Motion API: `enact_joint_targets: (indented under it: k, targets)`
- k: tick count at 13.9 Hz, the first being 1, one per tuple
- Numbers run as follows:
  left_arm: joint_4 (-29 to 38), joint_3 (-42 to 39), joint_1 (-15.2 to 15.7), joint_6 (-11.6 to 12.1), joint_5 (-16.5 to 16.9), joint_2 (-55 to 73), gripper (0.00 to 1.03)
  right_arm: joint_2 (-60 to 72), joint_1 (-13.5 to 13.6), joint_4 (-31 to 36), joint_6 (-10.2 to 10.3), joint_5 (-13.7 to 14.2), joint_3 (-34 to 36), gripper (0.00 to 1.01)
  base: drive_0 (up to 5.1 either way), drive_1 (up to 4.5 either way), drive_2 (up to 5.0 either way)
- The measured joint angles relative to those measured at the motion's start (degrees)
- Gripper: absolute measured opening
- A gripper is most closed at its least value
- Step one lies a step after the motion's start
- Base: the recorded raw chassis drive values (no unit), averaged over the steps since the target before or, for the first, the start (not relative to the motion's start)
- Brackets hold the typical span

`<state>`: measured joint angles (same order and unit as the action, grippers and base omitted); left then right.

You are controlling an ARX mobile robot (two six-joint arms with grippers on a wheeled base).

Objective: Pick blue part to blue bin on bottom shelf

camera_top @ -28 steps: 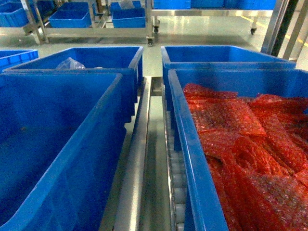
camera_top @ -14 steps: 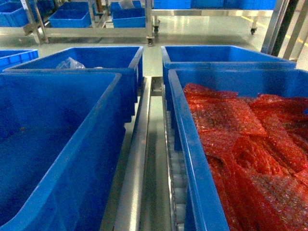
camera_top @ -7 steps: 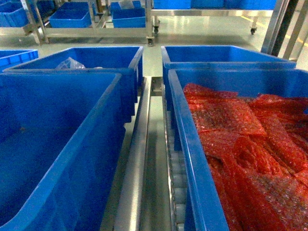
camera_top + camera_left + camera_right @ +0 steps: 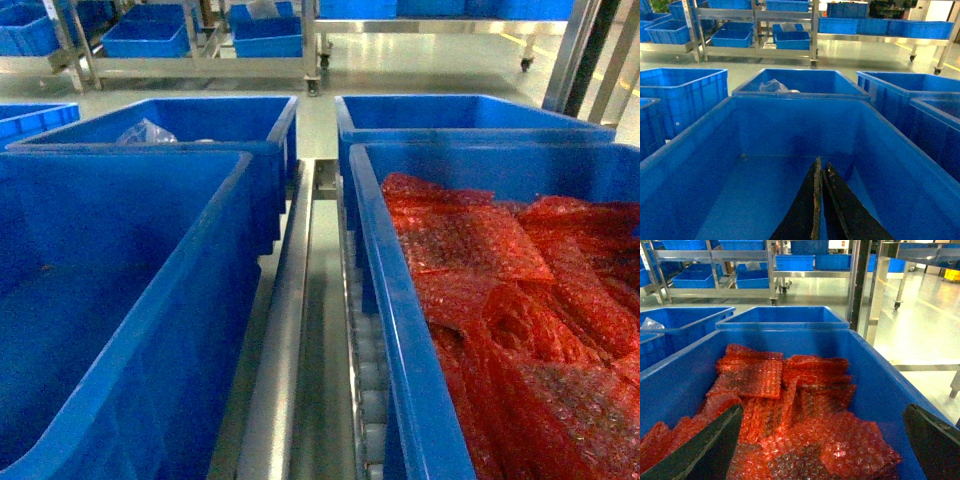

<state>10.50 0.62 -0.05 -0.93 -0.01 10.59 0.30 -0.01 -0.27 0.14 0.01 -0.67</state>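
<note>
No blue part shows in any view. In the left wrist view my left gripper is shut with nothing between its dark fingers, hanging inside a large empty blue bin. That bin fills the near left of the head view. My right gripper is open, its fingers spread wide over red bubble-wrap packets that fill the near right blue bin. Both bins rest on the steel roller shelf. Neither gripper appears in the head view.
Two more blue bins stand behind the near pair; the left one holds a clear plastic bag. White rollers line the gap between the bins. Steel racks with blue bins stand across the floor.
</note>
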Motion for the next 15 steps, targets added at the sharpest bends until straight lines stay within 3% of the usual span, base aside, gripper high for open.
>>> enact_joint_targets:
  k: [1, 2, 5, 6, 13, 15]
  targets:
    - [-1.31, 0.00, 0.00, 0.00, 0.00, -1.22, 0.02, 0.00, 0.00, 0.00, 0.00, 0.00, 0.00, 0.98, 0.0, 0.00, 0.0]
    - [-10.27, 0.02, 0.00, 0.04, 0.24, -7.10, 0.02, 0.02, 0.00, -0.04, 0.00, 0.02, 0.00, 0.98, 0.0, 0.00, 0.0]
    - [-10.82, 0.04, 0.00, 0.20, 0.02, -10.19, 0.02, 0.00, 0.00, 0.00, 0.00, 0.02, 0.00, 0.98, 0.0, 0.00, 0.0]
    - [-10.82, 0.02, 0.00, 0.17, 0.00, -10.16, 0.08, 0.00, 0.00, 0.00, 0.00, 0.00, 0.00, 0.98, 0.0, 0.00, 0.0]
    - [-10.75, 0.02, 0.00, 0.28, 0.00, -10.16, 1.00, 0.02, 0.00, 0.00, 0.00, 0.00, 0.00, 0.98, 0.0, 0.00, 0.0]
    - [-10.75, 0.02, 0.00, 0.31, 0.00, -10.16, 0.98, 0.00, 0.00, 0.00, 0.02, 0.00, 0.00, 0.98, 0.0, 0.00, 0.0]
